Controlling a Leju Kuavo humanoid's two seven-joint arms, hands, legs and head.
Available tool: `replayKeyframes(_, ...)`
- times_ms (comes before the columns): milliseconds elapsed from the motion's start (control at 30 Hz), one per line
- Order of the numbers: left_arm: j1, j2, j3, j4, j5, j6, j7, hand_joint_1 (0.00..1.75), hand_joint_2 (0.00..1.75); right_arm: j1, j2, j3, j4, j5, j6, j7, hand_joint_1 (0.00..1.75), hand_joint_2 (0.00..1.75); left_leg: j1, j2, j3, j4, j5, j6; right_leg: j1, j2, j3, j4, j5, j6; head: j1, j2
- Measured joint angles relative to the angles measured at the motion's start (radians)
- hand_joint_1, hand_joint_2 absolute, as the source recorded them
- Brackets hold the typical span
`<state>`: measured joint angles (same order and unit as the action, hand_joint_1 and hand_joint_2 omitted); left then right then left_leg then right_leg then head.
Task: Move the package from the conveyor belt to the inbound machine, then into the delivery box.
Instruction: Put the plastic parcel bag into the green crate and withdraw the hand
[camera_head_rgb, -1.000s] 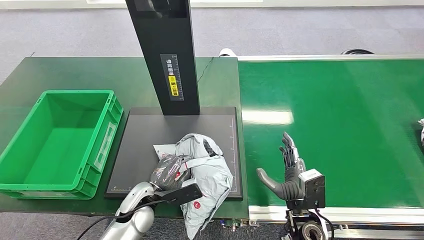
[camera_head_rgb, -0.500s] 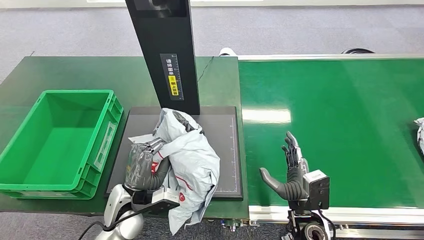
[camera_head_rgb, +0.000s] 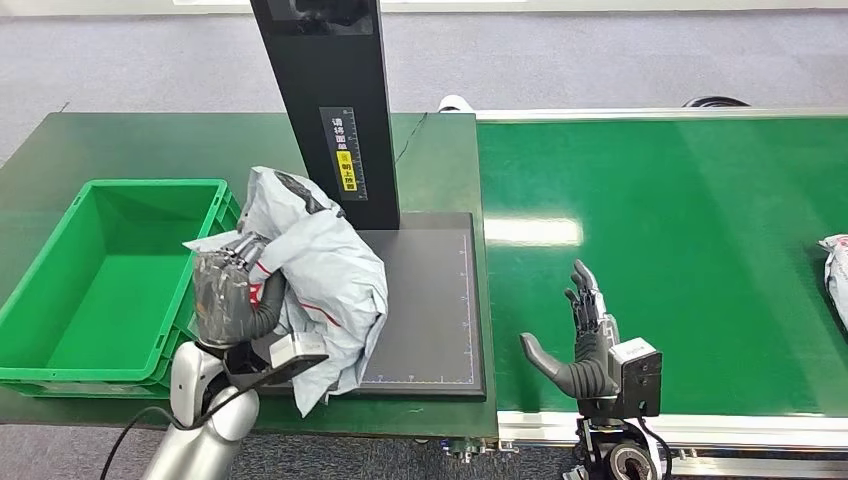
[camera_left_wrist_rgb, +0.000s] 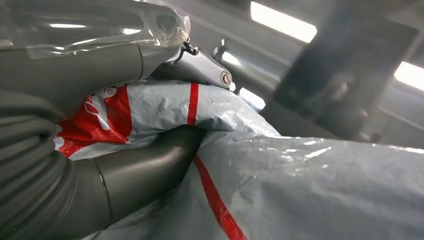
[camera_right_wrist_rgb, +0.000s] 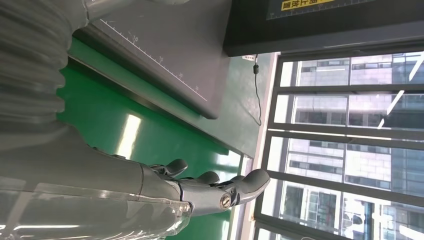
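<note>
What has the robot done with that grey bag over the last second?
The left hand, gripping the grey package, lifted it off the black scanner plate and carried it left toward the green box. The right hand stayed open over the belt.

Light: bright, even, from overhead
Glare: white patch on conveyor belt (camera_head_rgb: 533, 233); streaks on package (camera_left_wrist_rgb: 310, 180) film
Backlight: windows (camera_right_wrist_rgb: 345, 120) blown bright
Blur: left wrist background soft, ceiling lights smeared
Shadows: faint, soft-edged
</note>
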<state>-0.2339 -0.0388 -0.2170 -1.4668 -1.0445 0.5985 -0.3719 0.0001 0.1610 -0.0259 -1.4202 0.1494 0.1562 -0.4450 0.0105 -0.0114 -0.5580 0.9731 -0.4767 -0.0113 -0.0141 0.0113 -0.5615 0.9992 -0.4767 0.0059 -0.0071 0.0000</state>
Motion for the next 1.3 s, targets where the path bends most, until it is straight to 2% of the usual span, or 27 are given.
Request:
replayKeyframes(400,-0.188,0.079,0.226,0.157,-0.009,0.035,0.103,1.75,1.75,0.019,-0.016,0.0,-0.005,-0.017,-0.018,-0.004,0.0,1.75,0.0,0.001,0.0,0.0,0.0,0.0,0.0,0.001,-0.001,0.0,0.0,0.0,0.0,0.0)
replayKeyframes(667,-0.254,0.113,0.368,0.263,-0.04,-0.032,0.236,1.75,1.75,0.046,-0.021,-0.006,-0.029,-0.018,-0.022,0.002,0.0,1.75,0.0,0.001,-0.001,0.0,0.0,0.0,0.0,0.001,-0.002,0.0,0.0,0.0,0.0,0.0)
replayKeyframes(833,-0.273,0.118,0.418,0.318,-0.087,-0.107,0.315,1.75,1.75,0.053,-0.021,-0.013,-0.038,-0.016,-0.021,0.008,0.0,1.75,0.0,0.001,-0.001,0.0,0.0,0.0,0.0,0.001,-0.001,0.0,0.0,0.0,0.0,0.0)
replayKeyframes(967,-0.275,0.118,0.426,0.35,-0.163,-0.219,0.381,1.75,1.75,0.054,-0.021,-0.016,-0.039,-0.01,-0.018,0.013,0.0,1.75,0.0,0.001,-0.001,0.0,0.0,0.0,0.0,0.001,-0.002,0.0,0.0,0.0,0.0,0.0)
replayKeyframes(1167,-0.297,0.12,0.431,0.421,-0.254,-0.36,0.525,1.75,1.75,0.048,-0.017,-0.018,-0.038,0.004,-0.008,0.018,0.0,1.75,0.0,0.001,-0.001,0.0,0.0,0.0,0.0,0.001,-0.001,0.0,0.0,0.0,0.0,0.0)
replayKeyframes(1300,-0.323,0.136,0.449,0.487,-0.262,-0.416,0.563,1.75,1.75,0.039,-0.015,-0.018,-0.032,0.011,-0.003,0.024,0.0,1.75,0.0,0.001,-0.001,0.0,0.0,0.0,0.0,0.001,-0.001,0.001,0.0,0.0,0.0,0.0)
